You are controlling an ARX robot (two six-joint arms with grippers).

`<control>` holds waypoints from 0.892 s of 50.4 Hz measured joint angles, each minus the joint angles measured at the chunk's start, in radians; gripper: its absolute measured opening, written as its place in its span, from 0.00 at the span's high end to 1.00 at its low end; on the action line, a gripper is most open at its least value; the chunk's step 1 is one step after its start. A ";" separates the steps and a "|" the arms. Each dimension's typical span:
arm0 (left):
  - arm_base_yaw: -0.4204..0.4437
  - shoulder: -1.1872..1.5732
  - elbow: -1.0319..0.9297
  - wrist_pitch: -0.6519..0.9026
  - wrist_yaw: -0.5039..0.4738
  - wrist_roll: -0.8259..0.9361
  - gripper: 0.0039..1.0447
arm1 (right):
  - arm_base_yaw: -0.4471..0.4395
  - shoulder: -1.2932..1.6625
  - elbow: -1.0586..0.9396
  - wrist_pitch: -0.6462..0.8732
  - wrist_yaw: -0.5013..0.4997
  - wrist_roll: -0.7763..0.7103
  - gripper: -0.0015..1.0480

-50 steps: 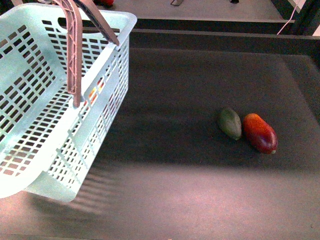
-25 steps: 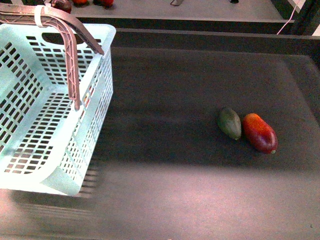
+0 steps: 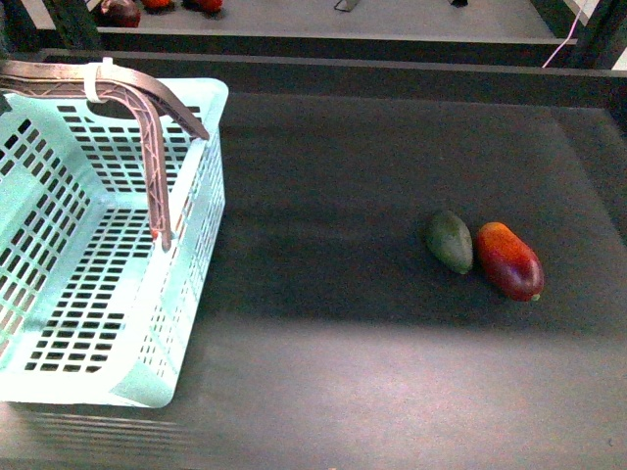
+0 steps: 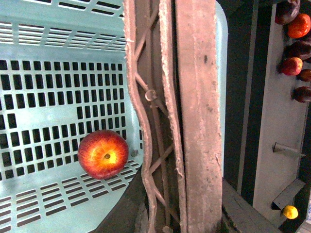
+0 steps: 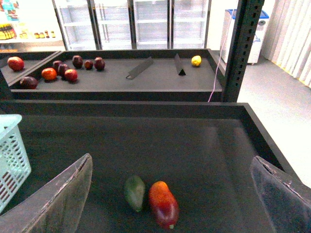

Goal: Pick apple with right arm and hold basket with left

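While the basket (image 3: 186,255) sits at the near left of the dark bench (image 3: 372,372), its two brown-grey handles (image 3: 147,108) stand raised and together above its rim, a white tie wrapped around them. Inside it, the left wrist view shows the apple (image 4: 103,154) resting on the slotted floor beside a wall, red with a yellow patch around the stem dimple; from the front the apple cannot be seen. That wrist view looks straight along the handles at close range, and the left end effector itself is visible, pinching them. Further right on the bench, well apart from the basket, an avocado (image 3: 450,242) and a mango (image 3: 509,260) lie side by side, just touching or nearly so. Above them, the right end effector (image 5: 172,194) hangs with its fingers (image 5: 58,199) spread wide and nothing between them. Beyond the bench, a second shelf (image 5: 121,80) carries several red and dark fruits (image 5: 58,70) and one yellow fruit (image 5: 196,60).
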 joint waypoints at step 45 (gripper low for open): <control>-0.032 -0.470 -0.125 -0.268 -0.001 0.014 0.07 | 0.000 0.000 0.000 0.000 0.000 0.000 0.08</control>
